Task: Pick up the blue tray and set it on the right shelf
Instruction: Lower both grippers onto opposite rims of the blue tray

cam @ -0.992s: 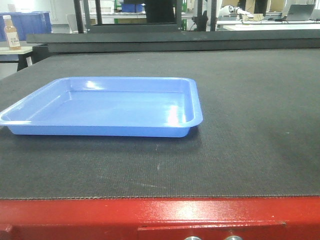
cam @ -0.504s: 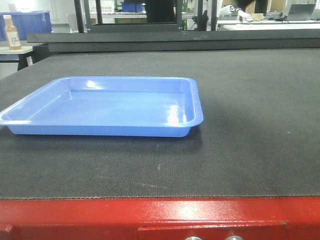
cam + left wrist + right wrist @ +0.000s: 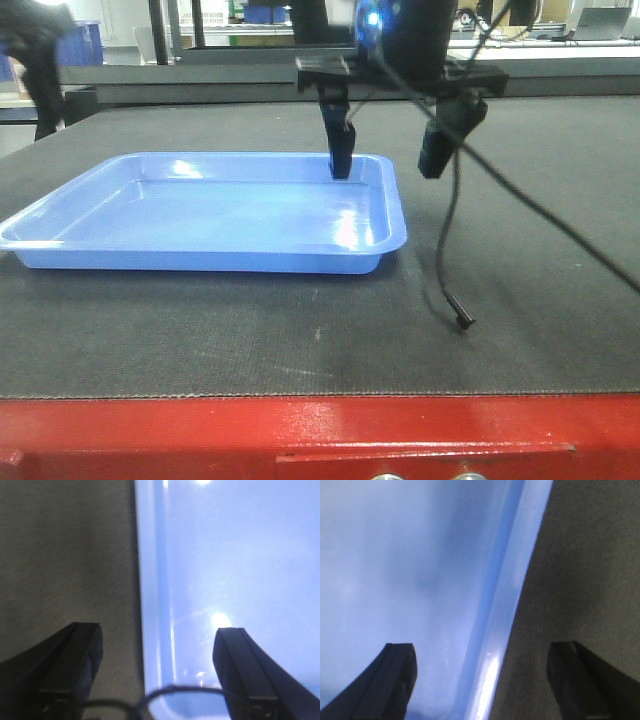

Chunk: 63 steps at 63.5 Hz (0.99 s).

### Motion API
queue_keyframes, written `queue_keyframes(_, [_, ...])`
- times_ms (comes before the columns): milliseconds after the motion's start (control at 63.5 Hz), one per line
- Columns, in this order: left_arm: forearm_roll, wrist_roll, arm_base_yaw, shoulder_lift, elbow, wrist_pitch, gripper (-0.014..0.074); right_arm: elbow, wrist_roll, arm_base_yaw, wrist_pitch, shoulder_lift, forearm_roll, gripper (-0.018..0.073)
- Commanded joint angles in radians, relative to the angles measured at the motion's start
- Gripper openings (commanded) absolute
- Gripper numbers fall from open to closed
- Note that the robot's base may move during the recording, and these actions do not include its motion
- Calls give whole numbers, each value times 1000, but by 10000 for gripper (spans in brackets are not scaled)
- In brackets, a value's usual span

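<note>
Progress: barely begun. Blue tray (image 3: 210, 215) lies flat on the mat (image 3: 520, 260) toward its left side, not yet lifted. Jaws of right gripper (image 3: 388, 165) gape wide astride its right rim; left gripper (image 3: 157, 632) gapes likewise over the left rim. Grasp, lift and placement remain; right shelf unseen.

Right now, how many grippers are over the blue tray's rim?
2. The left gripper hangs open over the blue tray's left rim; the right gripper hangs open over its right rim.
</note>
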Motion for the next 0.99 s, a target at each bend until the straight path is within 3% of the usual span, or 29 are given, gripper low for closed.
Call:
queue_keyframes(0, [-8, -26, -5, -3, -68, -18, 382, -44, 53, -8, -15, -46, -61, 623])
queue_keyframes(95, [-8, -26, -5, 42, -90, -18, 382, -44, 95, -14, -25, -35, -84, 623])
queue_keyframes(630, [-32, -26, -5, 192, -95, -31, 382, -44, 95, -20, -90, 30, -43, 595])
queue_keyframes(740, [-36, -26, -5, 196, -95, -31, 381, -44, 94, -17, -103, 31, -31, 470])
queue_keyframes(835, [-36, -26, -5, 196, -95, -31, 361, -44, 94, -17, -98, 31, -30, 307])
queue_keyframes(977, [-38, -26, -5, 196, -95, -29, 191, -44, 93, -17, -73, 31, -30, 45])
